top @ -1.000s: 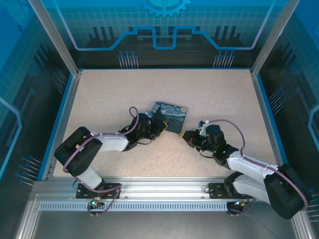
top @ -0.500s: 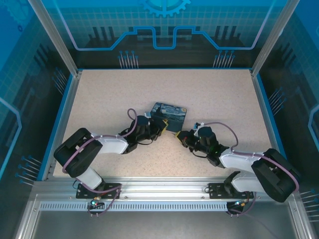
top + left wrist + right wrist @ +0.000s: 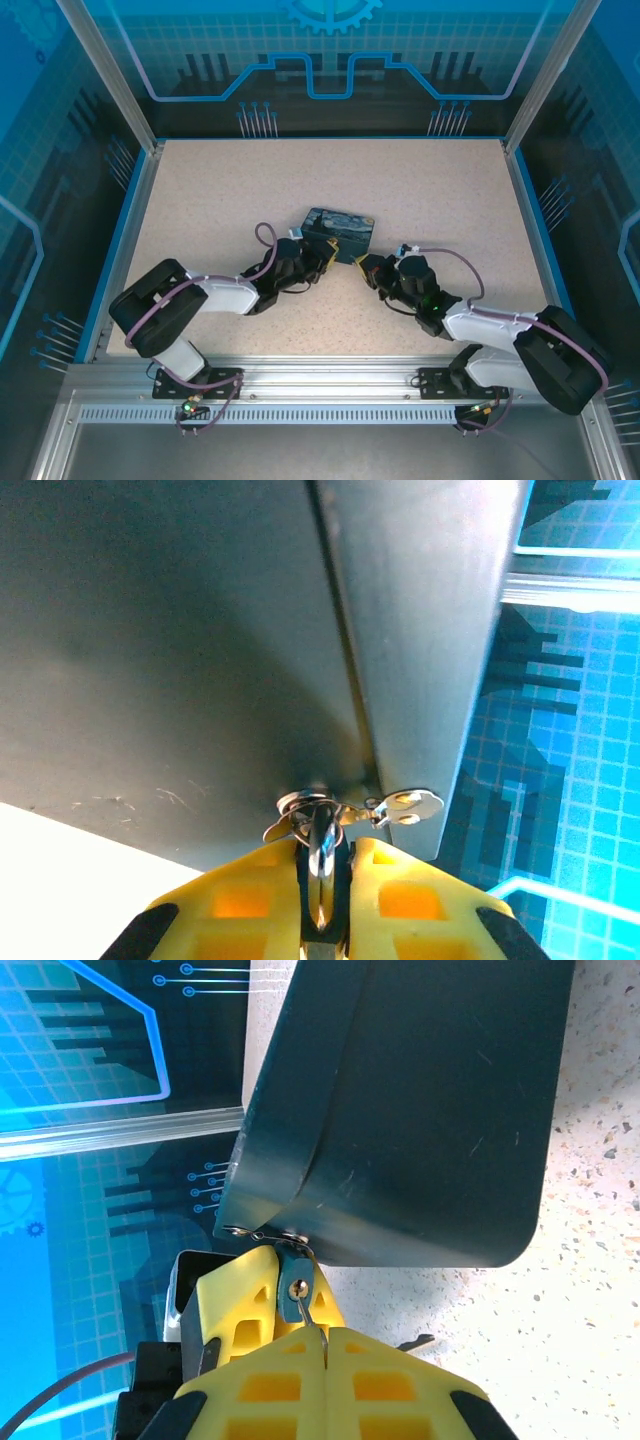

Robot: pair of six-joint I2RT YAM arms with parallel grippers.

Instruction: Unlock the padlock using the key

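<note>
From above, the left gripper (image 3: 325,256) and right gripper (image 3: 366,268) meet at the near edge of the printed box (image 3: 340,228), mid-bench (image 3: 430,190); what lies between them is too small to read. The right wrist view shows the padlock (image 3: 292,1298), a small bluish-grey body with a pale round keyhole, pinched by the left fingers at the box's corner. The right fingers are closed tight on the thin key (image 3: 314,1320), which reaches its face. The left wrist view adds its bright curved metal edge under the box's silver hasp (image 3: 405,802).
</note>
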